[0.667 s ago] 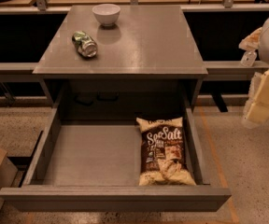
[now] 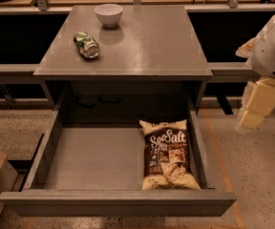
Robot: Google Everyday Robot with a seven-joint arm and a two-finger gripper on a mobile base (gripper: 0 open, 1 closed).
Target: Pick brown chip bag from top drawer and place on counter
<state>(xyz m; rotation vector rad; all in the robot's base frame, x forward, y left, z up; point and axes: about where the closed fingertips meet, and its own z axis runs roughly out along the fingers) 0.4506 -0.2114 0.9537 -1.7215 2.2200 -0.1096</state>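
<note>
Speckled floor [image 2: 257, 175] under grey table [image 2: 142, 51]; brown chip bag [image 2: 168, 154] lies unpicked in open top drawer [image 2: 118, 203]; pincer [image 2: 252, 109] hangs right of drawer, apart, grip fully open.

The top drawer [image 2: 99, 159] is wide open from above, left half bare, with the brown chip bag [image 2: 168, 154] lying along its right wall. On the bench [image 2: 152, 42], a crushed green can [image 2: 86, 45] and a white bowl [image 2: 109, 14] crowd the back-left; front and right are free. The hand [image 2: 252, 111] hangs off to the right, outside the drawer.

Brown chip bag [image 2: 168, 154] in drawer [image 2: 94, 159] — gripper [image 2: 250, 114] at right
</note>
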